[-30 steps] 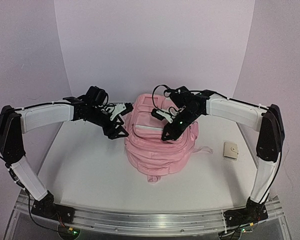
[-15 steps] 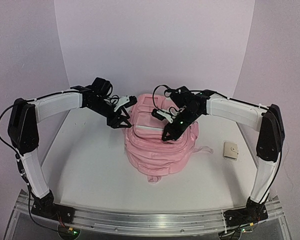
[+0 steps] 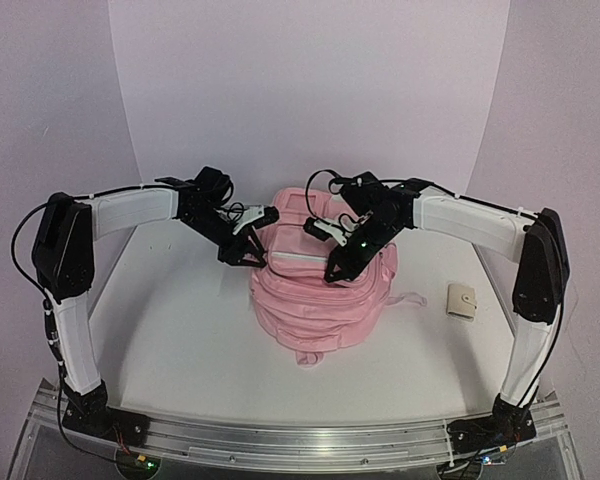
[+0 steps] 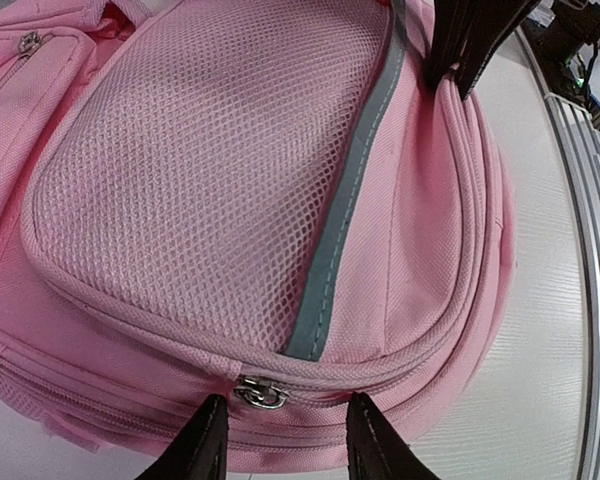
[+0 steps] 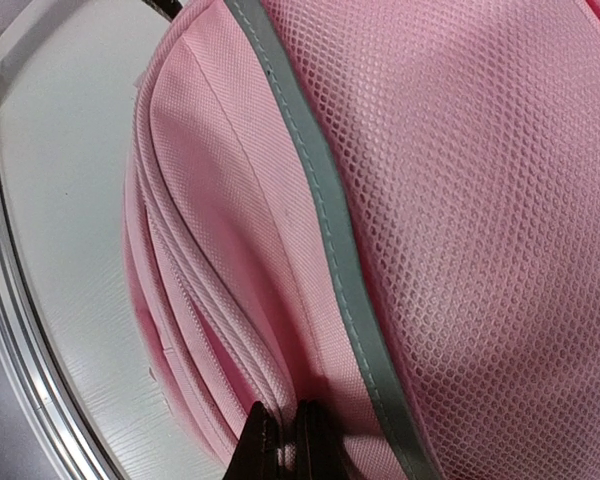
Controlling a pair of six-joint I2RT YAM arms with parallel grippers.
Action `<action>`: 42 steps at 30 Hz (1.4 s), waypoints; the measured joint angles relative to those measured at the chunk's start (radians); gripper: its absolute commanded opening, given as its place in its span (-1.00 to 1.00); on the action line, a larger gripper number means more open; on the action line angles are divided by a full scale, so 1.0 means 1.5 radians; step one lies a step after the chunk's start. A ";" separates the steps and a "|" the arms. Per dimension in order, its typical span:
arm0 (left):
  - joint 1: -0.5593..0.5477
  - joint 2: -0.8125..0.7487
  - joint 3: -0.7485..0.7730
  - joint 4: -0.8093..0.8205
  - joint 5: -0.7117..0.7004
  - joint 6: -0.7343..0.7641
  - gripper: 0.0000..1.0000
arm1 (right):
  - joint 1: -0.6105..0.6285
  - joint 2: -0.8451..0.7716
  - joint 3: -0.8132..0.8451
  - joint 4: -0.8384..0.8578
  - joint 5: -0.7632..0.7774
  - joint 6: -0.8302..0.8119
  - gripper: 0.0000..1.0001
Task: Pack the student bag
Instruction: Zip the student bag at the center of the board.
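L jaws open at zip (image 4: pixel 258 392) | R jaws pinch student bag (image 5: pixel 460 200) | wallet (image 3: pixel 464 300) top-cam only

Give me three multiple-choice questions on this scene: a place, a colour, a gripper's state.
1. Where does the beige wallet lie relative to the pink bag? A. On it. B. On the table, to its right. C. To its left.
2. What colour is the stripe across the mesh pocket? A. Grey. B. Yellow. C. Black.
3. How is the left gripper? A. Shut on a strap. B. Open, a zip pull between its fingers. C. Shut on the wallet.
B: the top view shows it apart on that side. A: both wrist views show grey. B: the left wrist view shows parted fingers flanking the pull.
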 measured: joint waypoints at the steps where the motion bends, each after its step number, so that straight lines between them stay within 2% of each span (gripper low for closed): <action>1: 0.000 0.001 0.001 -0.002 0.002 0.001 -0.46 | 0.000 0.000 0.000 -0.001 0.000 0.000 -1.00; 5: 0.000 -0.001 -0.006 0.003 0.007 0.001 -0.71 | -0.002 0.004 0.004 -0.007 0.000 0.001 -1.00; 10: 0.000 -0.040 -0.069 0.046 0.005 -0.021 -0.98 | -0.002 0.011 0.013 -0.018 -0.002 0.004 -1.00; 16: -0.005 -0.109 -0.127 0.083 0.001 -0.056 -0.99 | -0.002 0.018 0.024 -0.028 -0.003 0.007 -1.00; 19: -0.010 -0.124 -0.140 0.105 -0.001 -0.073 -0.82 | -0.002 0.021 0.028 -0.031 -0.003 0.009 -1.00; 21: -0.013 -0.128 -0.155 0.130 -0.007 -0.084 -0.62 | -0.002 0.024 0.031 -0.033 -0.003 0.010 -1.00; 23: -0.014 -0.135 -0.180 0.153 -0.014 -0.095 -0.29 | -0.002 0.025 0.033 -0.035 -0.003 0.011 -1.00; 26: -0.014 -0.136 -0.199 0.161 -0.024 -0.115 -0.08 | -0.002 0.025 0.033 -0.036 -0.003 0.011 -1.00; 29: -0.014 -0.136 -0.200 0.170 -0.026 -0.124 -0.02 | -0.002 0.025 0.033 -0.036 -0.004 0.012 -1.00; 35: -0.014 -0.117 -0.200 0.190 -0.020 -0.140 -0.05 | -0.002 0.025 0.033 -0.036 -0.005 0.013 -1.00; 37: -0.014 -0.111 -0.200 0.195 -0.018 -0.147 -0.13 | -0.002 0.026 0.033 -0.036 -0.006 0.013 -1.00; 42: -0.018 -0.103 -0.200 0.208 -0.017 -0.166 -0.76 | -0.002 0.026 0.033 -0.036 -0.007 0.016 -1.00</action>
